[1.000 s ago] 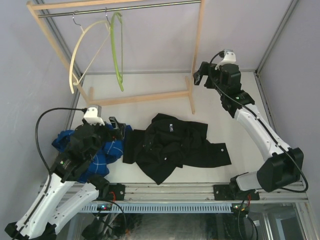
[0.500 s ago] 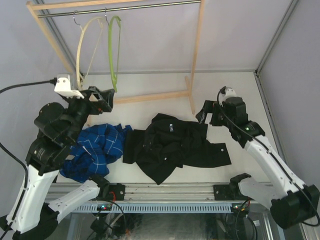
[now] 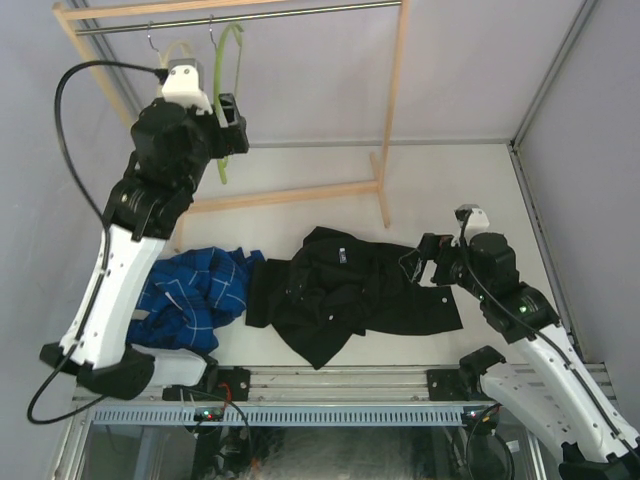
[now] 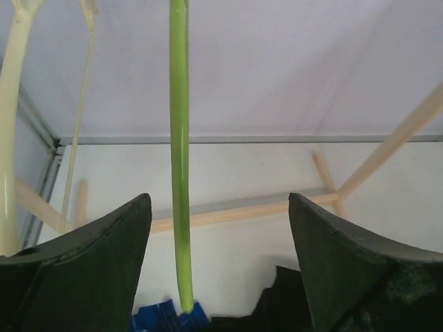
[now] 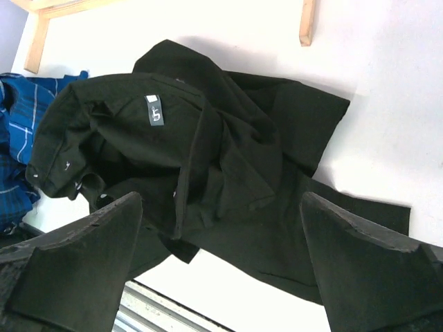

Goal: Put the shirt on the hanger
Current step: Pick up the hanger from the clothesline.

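Progress stands at the very start: no part of the task is done. The shirt [image 3: 345, 290] lies crumpled on the table just in front of the wooden rack [image 3: 290, 192], near its right foot, collar label up. The hanger [image 3: 228, 100] hangs from the rack's rail near its left end, beside a cream hanger [image 3: 172, 62]. The left gripper [image 4: 218, 204] is raised under that rail, jaws wide apart with the hanger's green arm between them, seemingly untouched. The right gripper [image 5: 221, 200], jaws also apart, hovers over the shirt, holding nothing. Left to do, I judge: grip the hanger, lift the shirt, thread it on.
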